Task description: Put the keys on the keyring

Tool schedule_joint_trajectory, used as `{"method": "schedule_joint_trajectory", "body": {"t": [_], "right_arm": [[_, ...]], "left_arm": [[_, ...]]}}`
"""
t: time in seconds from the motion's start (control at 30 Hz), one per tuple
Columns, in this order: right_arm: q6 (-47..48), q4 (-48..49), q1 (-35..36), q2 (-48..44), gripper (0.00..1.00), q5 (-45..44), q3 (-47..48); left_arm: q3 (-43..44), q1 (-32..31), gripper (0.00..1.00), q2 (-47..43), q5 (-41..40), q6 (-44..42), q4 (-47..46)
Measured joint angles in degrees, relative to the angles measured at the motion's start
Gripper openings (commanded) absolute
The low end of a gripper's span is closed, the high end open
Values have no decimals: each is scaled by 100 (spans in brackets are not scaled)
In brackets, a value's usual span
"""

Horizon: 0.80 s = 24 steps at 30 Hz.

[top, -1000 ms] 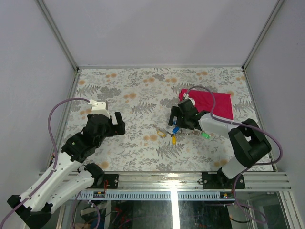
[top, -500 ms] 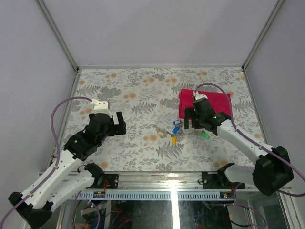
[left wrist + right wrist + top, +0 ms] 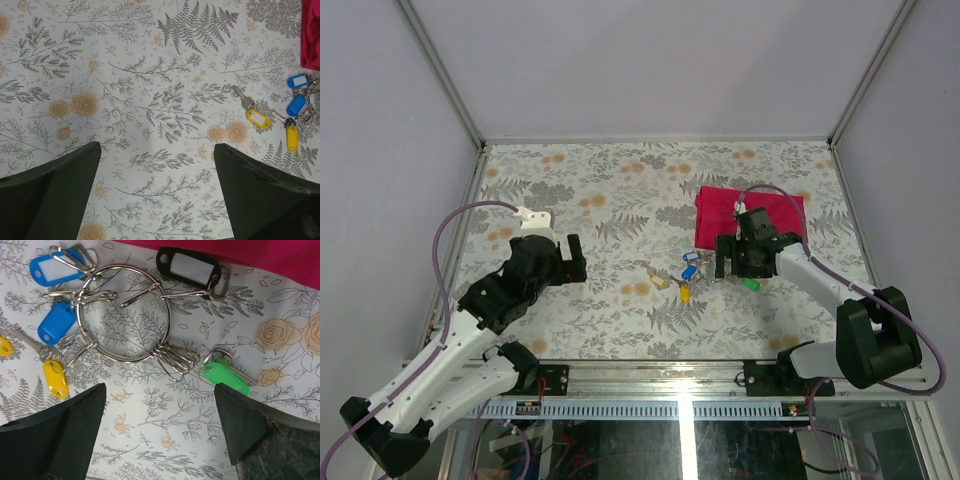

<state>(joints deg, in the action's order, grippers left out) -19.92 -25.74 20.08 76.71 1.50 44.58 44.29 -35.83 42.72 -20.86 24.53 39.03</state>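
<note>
From above we see the left gripper [image 3: 574,260] well apart from the keys [image 3: 688,268], the right gripper [image 3: 727,262] over them beside the red cloth [image 3: 782,210]. The left wrist view shows its jaws spread wide and empty, a yellow key [image 3: 257,118] loose on the table [image 3: 150,75]. Only the right wrist view resolves the keyring [image 3: 168,315]: jaws parted, blue keys [image 3: 56,324] seemingly threaded, green key [image 3: 226,376] off it, so we judge the task partly done

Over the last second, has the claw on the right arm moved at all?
Yes. The right gripper has slid rightward in the top view, from the red cloth's near left corner to just below the middle of its near edge.
</note>
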Motion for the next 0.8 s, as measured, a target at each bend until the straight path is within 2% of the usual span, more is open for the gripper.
{"method": "schedule_joint_trajectory", "body": {"t": [0.37, 0.8], "right_arm": [[-7, 175, -37, 496, 97, 0, -20], [-208, 385, -24, 424, 94, 769, -356]], "left_arm": [[0, 0, 100, -24, 15, -2, -2], [0, 0, 100, 7, 17, -2, -4]]}}
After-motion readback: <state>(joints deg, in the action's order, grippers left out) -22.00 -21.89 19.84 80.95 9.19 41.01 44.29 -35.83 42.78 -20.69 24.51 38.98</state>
